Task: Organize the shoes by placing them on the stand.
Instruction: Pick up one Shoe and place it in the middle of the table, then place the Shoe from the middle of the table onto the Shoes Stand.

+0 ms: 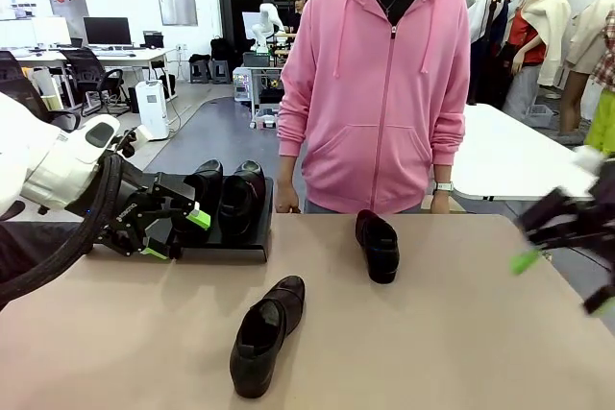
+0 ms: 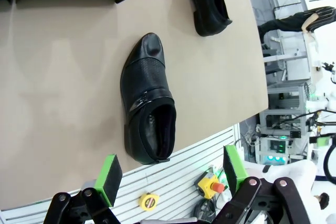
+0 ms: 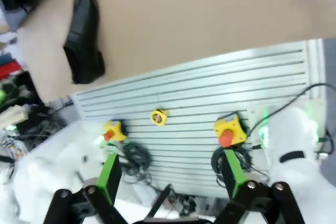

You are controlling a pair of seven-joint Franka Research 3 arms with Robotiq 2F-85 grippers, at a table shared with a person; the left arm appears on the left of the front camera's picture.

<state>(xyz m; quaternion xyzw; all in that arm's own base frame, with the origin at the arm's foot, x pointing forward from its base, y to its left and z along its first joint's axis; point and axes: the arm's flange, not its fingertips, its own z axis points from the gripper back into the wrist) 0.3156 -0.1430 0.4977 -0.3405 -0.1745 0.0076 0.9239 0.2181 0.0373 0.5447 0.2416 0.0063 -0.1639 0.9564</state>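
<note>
Your left gripper (image 1: 178, 235) (image 2: 172, 170) hangs wide open with nothing between its green pads, at about 9 o'clock on the matte beige tabletop (image 1: 461, 333), just beside the front edge of the stand (image 1: 231, 252). The stand is a low, flat, matte-black slab at 10 o'clock. Two loafers (image 1: 226, 197) of glossy black leather sit side by side on it, close together. A third loafer (image 1: 267, 333) (image 2: 147, 98) lies on the bare tabletop at 6 o'clock, well apart from the stand, with its rounded toe turned towards 1 o'clock. In your left wrist view it shows a perforated panel over the instep, a shiny band across it and a dark fabric lining in the mouth. A fourth loafer (image 1: 378, 245) rests near the middle towards 12 o'clock, just in front of the person in a soft pink zip hoodie (image 1: 384, 84), whose hands hang at the far edge. Your right gripper (image 1: 567, 280) (image 3: 170, 174) is out at 3 o'clock and smeared by motion in the front view. The right wrist view shows its fingers spread apart and empty above ribbed aluminium slats (image 3: 210, 93) and yellow boxes with red button caps (image 3: 229, 132).
</note>
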